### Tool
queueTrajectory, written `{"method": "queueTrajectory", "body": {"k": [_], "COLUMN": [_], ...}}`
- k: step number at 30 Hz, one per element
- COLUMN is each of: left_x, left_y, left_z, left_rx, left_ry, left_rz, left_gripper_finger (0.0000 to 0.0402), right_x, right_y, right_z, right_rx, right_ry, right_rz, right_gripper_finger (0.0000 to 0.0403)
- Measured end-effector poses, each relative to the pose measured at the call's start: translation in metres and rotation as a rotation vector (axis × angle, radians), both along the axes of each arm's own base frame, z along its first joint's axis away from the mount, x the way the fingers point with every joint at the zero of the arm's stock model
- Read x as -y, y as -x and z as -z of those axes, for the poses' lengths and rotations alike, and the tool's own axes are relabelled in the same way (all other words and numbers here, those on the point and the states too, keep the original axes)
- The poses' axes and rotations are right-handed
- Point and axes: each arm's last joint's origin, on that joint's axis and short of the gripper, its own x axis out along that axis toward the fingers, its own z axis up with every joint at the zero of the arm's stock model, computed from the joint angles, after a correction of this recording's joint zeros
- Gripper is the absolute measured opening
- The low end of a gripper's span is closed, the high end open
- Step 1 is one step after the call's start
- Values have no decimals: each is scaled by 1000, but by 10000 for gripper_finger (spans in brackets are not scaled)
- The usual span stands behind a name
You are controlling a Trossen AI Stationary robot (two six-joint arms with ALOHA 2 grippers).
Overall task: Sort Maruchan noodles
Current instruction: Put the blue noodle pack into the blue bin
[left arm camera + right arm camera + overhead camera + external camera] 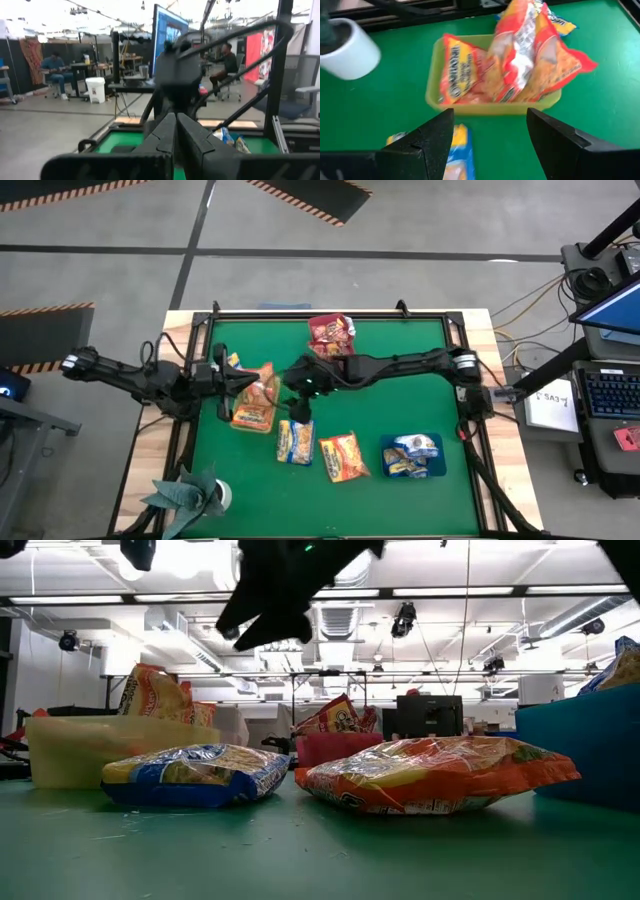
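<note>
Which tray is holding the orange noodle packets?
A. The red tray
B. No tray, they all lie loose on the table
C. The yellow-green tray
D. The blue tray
C. In the right wrist view several orange packets stand piled in the yellow-green tray, and the high view shows the same tray of orange packets left of the table's middle.

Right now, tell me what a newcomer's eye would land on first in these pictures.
First, the yellow-green tray left of the table's middle, heaped with orange noodle packets, the right hand part open high above the table to its right. Next, two loose packets on the green mat nearer the front: a blue-and-yellow packet and an orange packet beside it. The left hand waits shut at the table's left.
</note>
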Motion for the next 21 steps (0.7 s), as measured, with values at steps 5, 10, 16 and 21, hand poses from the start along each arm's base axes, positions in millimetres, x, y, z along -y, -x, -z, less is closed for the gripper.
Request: {"method": "queueTrajectory", "body": {"k": [5,10,16,21], "left_x": [5,11,19,28], "left_y": [-16,-40,-65,-85], "left_z": [1,4,10,24], "left_rx": [-57,-181,-443,-682], "left_ry": [0,-29,13,67], "left_rz": [2,3,-5,50], "left_gripper_finger": [0,0,0,0], "right_x": [-20,-32,-40,-39], "right_y": [32,63,90,105], "right_z": [10,26,39,39], "right_rx": [9,-31,-86,-89], "right_ry": [0,-61,-104,-144], "right_rz": [14,35,52,75], "right_gripper_finger": [237,237,237,237]}}
